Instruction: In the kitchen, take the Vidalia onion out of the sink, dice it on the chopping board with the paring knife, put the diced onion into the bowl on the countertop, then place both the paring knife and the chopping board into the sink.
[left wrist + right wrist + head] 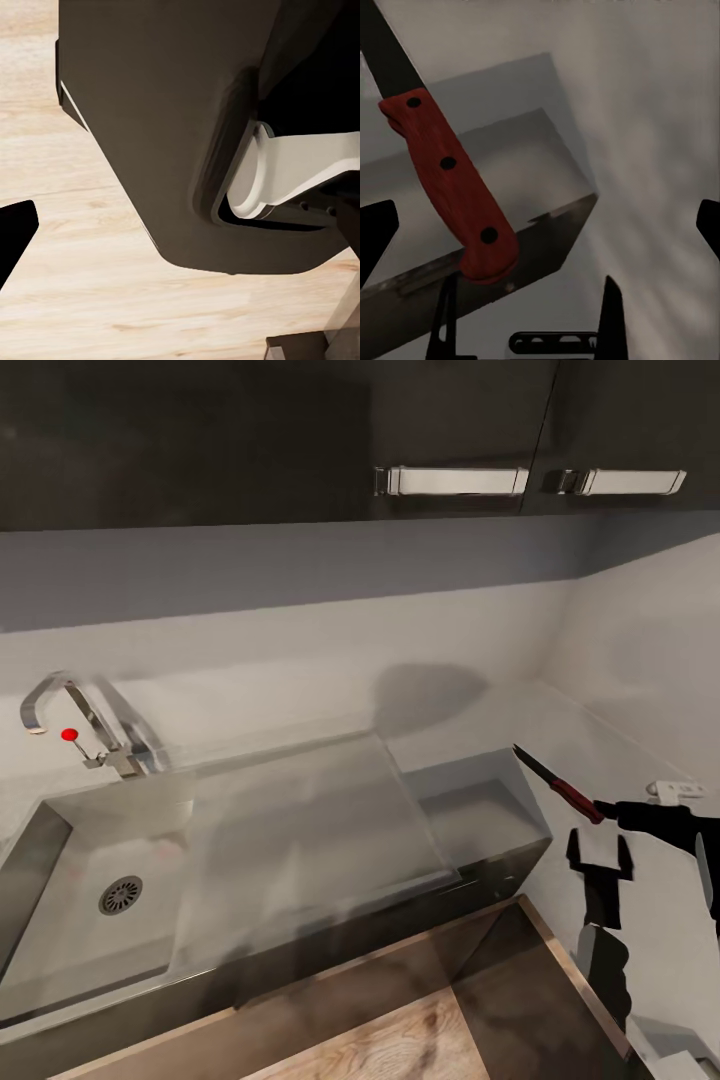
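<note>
The paring knife [560, 784] has a red handle with three dark rivets and a dark blade. The sink [90, 880] is grey steel; its tap [75, 715] chrome, with a red knob [69, 735]. The floor [90, 300] is pale woodgrain.

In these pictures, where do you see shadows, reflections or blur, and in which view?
Head view: a soft round shadow lies on the wall behind the sink, whose steel drainboard looks hazy and reflective; the chrome tap shines, and the cabinet handles glare. Right wrist view: the paring knife has a sharp red handle, while the background is smeared and grainy. Left wrist view: evenly lit wood floor, soft edges.
</note>
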Controlling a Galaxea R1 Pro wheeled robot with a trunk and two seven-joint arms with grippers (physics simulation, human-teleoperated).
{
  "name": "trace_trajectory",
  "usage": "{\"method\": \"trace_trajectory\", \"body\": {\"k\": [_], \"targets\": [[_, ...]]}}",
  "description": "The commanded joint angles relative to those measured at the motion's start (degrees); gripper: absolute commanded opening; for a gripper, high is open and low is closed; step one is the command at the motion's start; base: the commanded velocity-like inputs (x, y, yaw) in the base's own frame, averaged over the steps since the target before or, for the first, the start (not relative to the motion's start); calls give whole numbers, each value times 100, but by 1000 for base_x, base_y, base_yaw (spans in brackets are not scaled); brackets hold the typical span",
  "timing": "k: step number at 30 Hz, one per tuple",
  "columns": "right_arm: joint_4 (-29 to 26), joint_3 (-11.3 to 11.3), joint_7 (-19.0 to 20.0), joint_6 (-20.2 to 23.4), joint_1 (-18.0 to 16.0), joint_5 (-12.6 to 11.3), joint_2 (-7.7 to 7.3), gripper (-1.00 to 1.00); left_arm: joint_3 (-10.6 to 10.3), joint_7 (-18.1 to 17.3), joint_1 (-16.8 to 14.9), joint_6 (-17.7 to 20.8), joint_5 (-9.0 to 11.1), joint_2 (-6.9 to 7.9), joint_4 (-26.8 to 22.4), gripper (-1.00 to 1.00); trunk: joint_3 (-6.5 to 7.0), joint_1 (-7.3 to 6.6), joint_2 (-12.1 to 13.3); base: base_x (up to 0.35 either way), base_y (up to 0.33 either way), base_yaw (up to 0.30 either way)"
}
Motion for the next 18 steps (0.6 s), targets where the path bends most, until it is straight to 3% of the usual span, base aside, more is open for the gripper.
{"method": "trace_trajectory", "body": {"k": [1, 18], "targets": [[-7, -18, 71, 7, -5, 63, 2, 100, -45, -29, -9, -9, 61, -2, 20, 100, -6, 1, -5, 0, 0, 0], [-8, -9, 105, -6, -5, 67, 18, 100, -45, -29, -9, -9, 61, -1, 20, 100, -9, 1, -5, 83, 0, 0]]}}
